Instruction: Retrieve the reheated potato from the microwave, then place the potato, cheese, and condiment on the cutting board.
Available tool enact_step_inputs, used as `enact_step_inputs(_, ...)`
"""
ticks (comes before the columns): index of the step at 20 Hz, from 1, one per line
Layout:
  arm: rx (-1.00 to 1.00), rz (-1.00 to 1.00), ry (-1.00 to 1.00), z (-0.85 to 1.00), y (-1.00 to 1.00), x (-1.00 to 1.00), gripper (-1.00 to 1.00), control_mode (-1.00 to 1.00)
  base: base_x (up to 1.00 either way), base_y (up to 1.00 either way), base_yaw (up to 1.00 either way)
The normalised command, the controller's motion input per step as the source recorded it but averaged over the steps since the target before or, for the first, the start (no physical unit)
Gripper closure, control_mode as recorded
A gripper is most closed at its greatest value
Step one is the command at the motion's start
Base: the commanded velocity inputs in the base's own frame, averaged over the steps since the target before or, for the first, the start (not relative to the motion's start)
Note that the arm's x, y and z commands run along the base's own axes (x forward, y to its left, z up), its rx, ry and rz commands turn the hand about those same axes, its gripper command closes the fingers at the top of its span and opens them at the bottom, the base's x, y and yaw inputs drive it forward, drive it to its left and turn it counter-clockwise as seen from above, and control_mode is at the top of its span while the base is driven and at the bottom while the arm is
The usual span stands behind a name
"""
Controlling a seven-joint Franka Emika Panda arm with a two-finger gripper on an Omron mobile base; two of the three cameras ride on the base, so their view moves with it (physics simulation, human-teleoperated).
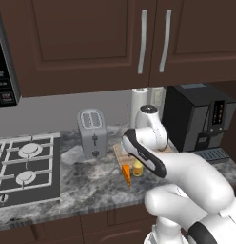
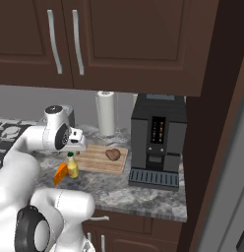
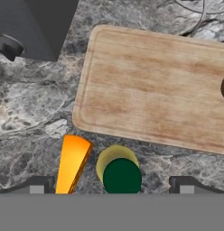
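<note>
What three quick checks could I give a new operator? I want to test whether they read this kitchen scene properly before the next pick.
1. True or false: the potato lies on the cutting board.
2. Which stands nearer the board's edge in the hand view: A) the cheese, B) the condiment?
3. Fill in: the gripper hangs above the condiment with its jaws ____.

Key: 1 true; 2 B; 3 open.

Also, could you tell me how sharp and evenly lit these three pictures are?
Hand view: crisp, flat light on the cutting board, cheese and condiment. Left base view: soft, slightly blurred, the toaster casting a faint shadow. Right base view: dim under the cabinets; potato readable.
</note>
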Motion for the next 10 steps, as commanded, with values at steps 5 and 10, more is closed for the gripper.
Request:
enact_step_inputs(5,-0.02,0.02,0.00,-0.16,0.00,0.00,-1.00,-1.00,0.00,0.00,0.00)
enact_step_inputs(10,0.00,0.02,0.00,-0.09,-0.01,0.01,-1.00,-1.00,0.00,0.00,0.00)
